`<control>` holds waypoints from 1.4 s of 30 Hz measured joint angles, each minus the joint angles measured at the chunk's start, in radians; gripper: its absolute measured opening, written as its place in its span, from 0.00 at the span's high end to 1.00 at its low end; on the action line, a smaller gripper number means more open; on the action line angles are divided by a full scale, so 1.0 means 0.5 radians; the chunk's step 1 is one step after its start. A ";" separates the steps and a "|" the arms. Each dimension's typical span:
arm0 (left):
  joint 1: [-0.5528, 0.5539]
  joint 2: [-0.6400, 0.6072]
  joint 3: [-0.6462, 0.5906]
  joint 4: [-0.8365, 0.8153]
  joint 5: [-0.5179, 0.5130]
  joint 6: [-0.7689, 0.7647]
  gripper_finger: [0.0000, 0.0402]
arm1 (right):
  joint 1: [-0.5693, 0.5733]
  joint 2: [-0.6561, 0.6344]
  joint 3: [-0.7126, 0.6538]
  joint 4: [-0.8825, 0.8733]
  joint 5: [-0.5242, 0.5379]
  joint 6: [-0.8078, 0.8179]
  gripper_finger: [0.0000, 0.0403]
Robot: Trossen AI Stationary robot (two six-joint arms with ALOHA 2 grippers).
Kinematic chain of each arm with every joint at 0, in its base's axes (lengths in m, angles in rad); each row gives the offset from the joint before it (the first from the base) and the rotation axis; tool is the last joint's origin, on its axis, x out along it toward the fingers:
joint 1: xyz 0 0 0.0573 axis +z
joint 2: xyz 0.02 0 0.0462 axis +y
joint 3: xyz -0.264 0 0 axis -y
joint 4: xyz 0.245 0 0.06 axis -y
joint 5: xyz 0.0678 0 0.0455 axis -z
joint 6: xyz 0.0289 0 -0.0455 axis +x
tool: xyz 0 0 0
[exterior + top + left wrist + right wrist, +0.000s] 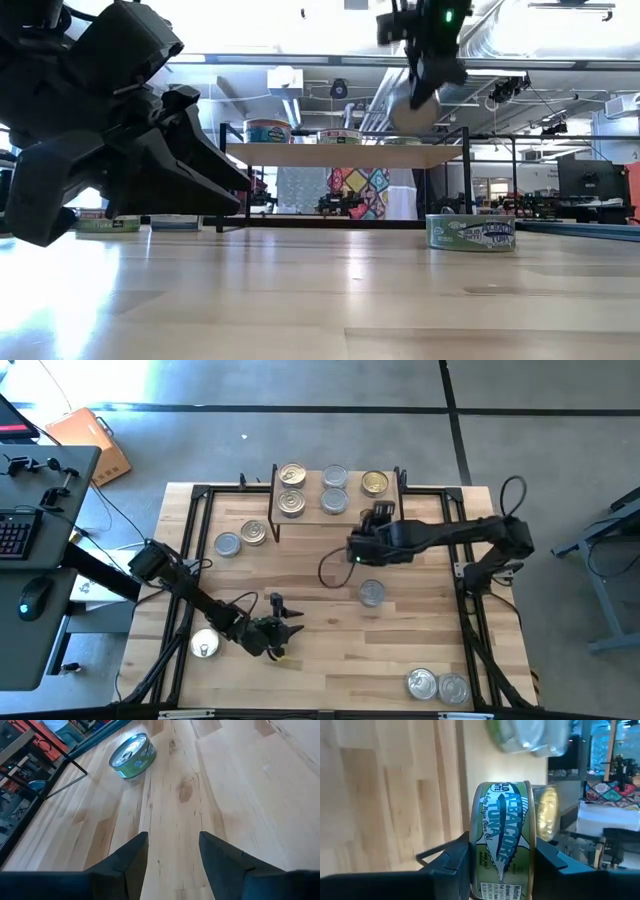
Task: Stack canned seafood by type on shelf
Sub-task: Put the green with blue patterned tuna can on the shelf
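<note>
your right gripper (502, 865) was clamped on an albacore tuna tin (504, 837) just off the shelf (310, 515) — left gripper (172, 855) hung empty, fingers apart, above the table (240, 795).

Grey concrete floor (300, 420); black desk (40, 560) beside table.

- The left dark two-finger gripper (283, 630) sits low just to the 7 o'clock side of the table's centre, its arm reaching in from 9 o'clock; the fingers (131, 857) stand apart with nothing between them.
- The right dark two-finger gripper (366, 520) hangs raised toward 12 o'clock, arm stretched in from 3 o'clock, fingers (451, 861) clamped on a green-labelled round tuna tin (503, 840) held on edge.
</note>
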 joint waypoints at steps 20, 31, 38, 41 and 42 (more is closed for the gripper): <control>-0.004 0.000 0.000 -0.008 0.073 -0.080 0.58 | -0.197 -0.014 0.068 0.058 -0.248 -0.070 0.24; -0.004 0.001 0.000 -0.006 0.084 -0.141 0.58 | -0.389 0.003 0.215 0.197 -0.782 0.074 0.24; -0.004 0.002 0.000 -0.011 0.111 -0.143 0.58 | -0.574 0.005 0.215 0.128 -0.914 0.166 0.30; -0.004 0.002 0.000 -0.011 0.120 -0.144 0.58 | -0.642 0.015 0.215 0.078 -0.903 0.181 0.38; -0.004 0.002 0.000 -0.010 0.121 -0.149 0.58 | -0.660 0.020 0.215 0.072 -0.881 0.181 0.40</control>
